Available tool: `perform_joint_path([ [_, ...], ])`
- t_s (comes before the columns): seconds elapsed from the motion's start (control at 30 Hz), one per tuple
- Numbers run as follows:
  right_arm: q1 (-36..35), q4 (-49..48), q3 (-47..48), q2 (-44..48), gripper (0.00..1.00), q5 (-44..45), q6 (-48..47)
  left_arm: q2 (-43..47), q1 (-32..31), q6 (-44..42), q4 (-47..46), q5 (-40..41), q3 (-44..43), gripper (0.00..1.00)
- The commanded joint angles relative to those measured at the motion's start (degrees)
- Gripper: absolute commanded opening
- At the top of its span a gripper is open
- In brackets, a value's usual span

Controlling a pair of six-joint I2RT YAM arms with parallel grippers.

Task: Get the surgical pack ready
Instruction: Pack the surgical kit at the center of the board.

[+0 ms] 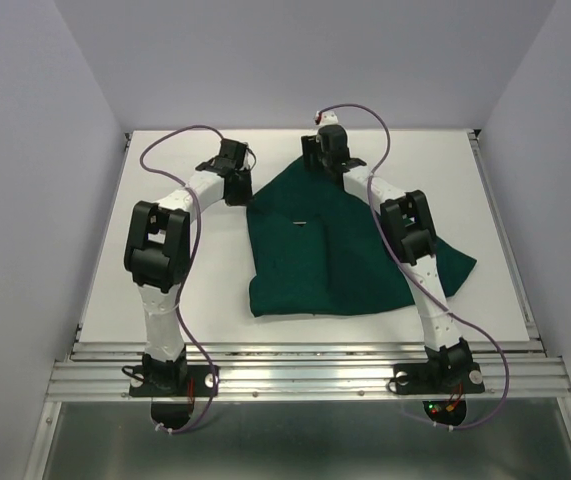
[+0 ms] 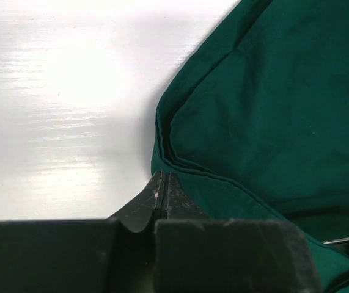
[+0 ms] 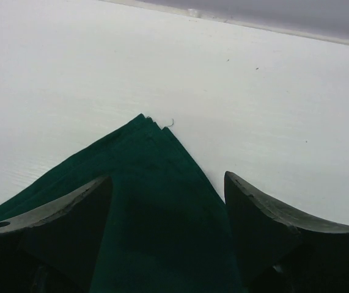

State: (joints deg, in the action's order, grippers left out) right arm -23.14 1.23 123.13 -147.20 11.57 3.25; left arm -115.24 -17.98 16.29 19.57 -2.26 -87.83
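Now drape (image 1: 335, 250) lies folded on table (image 1: 223, 292); L gripper (image 2: 162, 184) pressed together at its left edge, R gripper (image 3: 167, 177) spread astride far corner. Risk: R pinches one layer only, fold opens.

Glare bleached the glossy white tabletop (image 2: 58, 85) in the brightly lit left wrist view, where the large dark green cloth drape (image 2: 266, 104) cast a soft shadow leftward.
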Motion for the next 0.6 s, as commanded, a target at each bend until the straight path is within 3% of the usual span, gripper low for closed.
perform_joint_path([
  [0.0, 0.3, -3.9, 3.6, 0.4, 0.79, 1.3, 0.4, -1.6, -0.1, 1.0, -0.9, 0.2, -0.3, 0.0],
  [0.23, 0.8, 2.6, 12.4, -5.8, 0.8, -1.9, 0.5, -5.3, -0.1, 1.1, 0.1, -0.5, -1.6, 0.0],
  [0.57, 0.8, 5.4, 13.4, -8.8, 0.79, -6.8, 1.4, -4.5, -0.1, 0.8, 0.6, -0.3, -2.0, 0.0],
])
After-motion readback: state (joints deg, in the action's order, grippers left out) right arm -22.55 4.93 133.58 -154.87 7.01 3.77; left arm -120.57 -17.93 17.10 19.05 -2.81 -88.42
